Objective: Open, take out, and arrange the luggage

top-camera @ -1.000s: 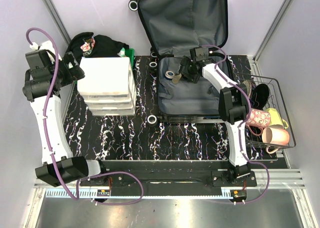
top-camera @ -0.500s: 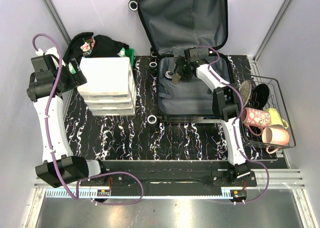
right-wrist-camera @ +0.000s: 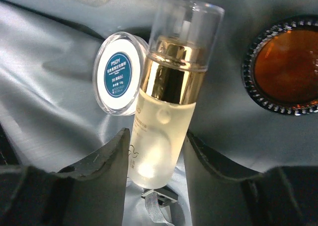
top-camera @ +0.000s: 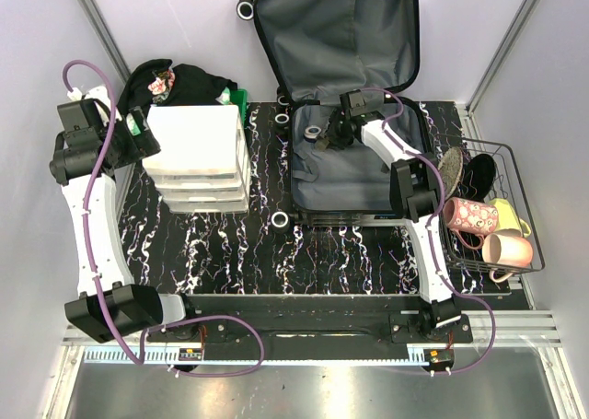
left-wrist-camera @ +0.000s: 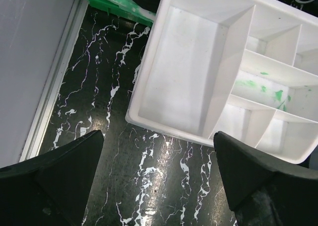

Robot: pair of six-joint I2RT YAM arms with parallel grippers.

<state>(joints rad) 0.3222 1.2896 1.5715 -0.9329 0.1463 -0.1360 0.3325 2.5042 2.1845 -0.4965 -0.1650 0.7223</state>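
Luggage sits at the far middle of the table. It is already open, with the base flat on the table and the lid propped upright against the back wall. The opening step is judged done, and unpacking is under way but not finished. Small items remain on the grey lining of the base: a frosted glass pump bottle with a gold collar and clear cap, a small round white jar with a blue label touching its left side, and a dark ribbed round lid near its right. The right claw reaches into the base with a finger close on each side of the bottle's lower body. They look to be touching, but I cannot tell if the grip is firm, and the bottle lies on the lining. The left claw is spread wide and holding nothing, over the table just beside the white drawer unit. A wire basket at right holds mugs. The case shows dark grey fabric lining, slightly creased, a black rim and small white wheels; its outer shell is not in view.
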